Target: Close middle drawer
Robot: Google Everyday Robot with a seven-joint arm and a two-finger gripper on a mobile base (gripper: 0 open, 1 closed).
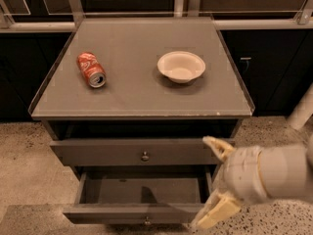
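The middle drawer [142, 192] is pulled out below a closed drawer [122, 152]. It is dark grey and looks empty inside. Its low front panel [132, 213] has a small round knob [146, 223] at the bottom edge of the view. My gripper [216, 182] is at the lower right, in front of the drawer's right front corner. Its cream fingers are spread wide, one finger [217, 147] up by the closed drawer's right end and the other [215, 213] down by the open drawer's front panel. It holds nothing.
On the grey cabinet top [137, 97] a red soda can [91, 69] lies on its side at the left and a white bowl [181, 66] stands at the right. Dark cabinets and a metal rail [39, 26] run behind. The floor [24, 151] is speckled.
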